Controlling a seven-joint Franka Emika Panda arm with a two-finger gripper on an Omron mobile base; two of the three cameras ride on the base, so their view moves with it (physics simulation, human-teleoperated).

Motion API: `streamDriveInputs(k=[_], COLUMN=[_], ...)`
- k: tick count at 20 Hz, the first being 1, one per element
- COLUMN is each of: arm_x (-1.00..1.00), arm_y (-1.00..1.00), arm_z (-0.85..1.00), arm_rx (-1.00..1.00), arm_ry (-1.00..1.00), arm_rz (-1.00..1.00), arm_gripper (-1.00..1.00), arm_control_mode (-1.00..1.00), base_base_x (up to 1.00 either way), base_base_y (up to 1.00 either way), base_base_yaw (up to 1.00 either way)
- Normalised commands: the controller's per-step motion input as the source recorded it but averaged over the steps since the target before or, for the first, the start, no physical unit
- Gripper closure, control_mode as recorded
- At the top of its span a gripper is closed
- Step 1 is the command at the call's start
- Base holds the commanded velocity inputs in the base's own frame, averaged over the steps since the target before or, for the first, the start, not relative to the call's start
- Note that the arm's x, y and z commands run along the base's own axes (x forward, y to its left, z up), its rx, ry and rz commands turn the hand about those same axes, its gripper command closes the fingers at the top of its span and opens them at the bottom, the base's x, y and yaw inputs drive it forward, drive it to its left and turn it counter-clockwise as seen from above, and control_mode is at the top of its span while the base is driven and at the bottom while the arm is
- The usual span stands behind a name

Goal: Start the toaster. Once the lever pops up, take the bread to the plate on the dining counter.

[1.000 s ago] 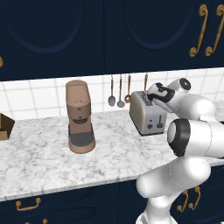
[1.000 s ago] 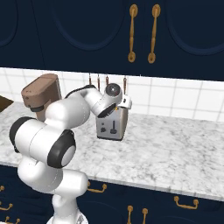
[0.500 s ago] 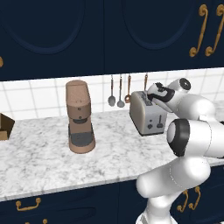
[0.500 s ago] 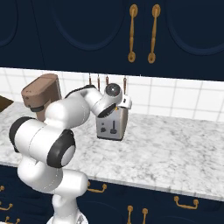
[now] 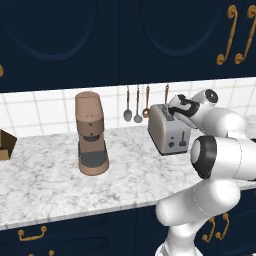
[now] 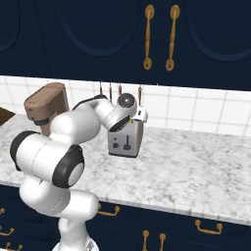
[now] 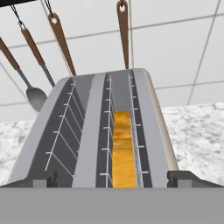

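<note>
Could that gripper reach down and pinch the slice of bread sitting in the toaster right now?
No: the gripper hangs open right above the toaster, but the bread sits sunk in a narrow slot, out of the fingers' reach.

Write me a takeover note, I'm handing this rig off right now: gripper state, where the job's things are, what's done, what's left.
Gripper: open, holding nothing, poised right above the toaster on the marbled counter.
Bread: sits in one toaster slot; the other slot is empty.
Lever: on the toaster's end face.
Done: arm positioned over the toaster; can't tell whether toasting has run.
Left: lift the bread out, carry it to the plate on the dining counter.
</note>
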Motion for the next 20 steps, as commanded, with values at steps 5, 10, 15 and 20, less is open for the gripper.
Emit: streamDriveInputs(k=[5,10,15,20], arm_x=[0.0,0.0,0.0,0.0], arm_y=[0.0,0.0,0.0,0.0], arm_z=[0.0,0.0,0.0,0.0], arm_rx=[0.0,0.0,0.0,0.0], arm_ry=[0.0,0.0,0.0,0.0], arm_rz=[0.0,0.0,0.0,0.0], arm_gripper=[-1.0,-1.0,-1.0,-1.0], arm_control_mode=[-1.0,-1.0,-1.0,-1.0], base_base_x=[0.0,0.0,0.0,0.0], base_base_y=[0.0,0.0,0.0,0.0], base_base_yaw=[0.0,0.0,0.0,0.0])
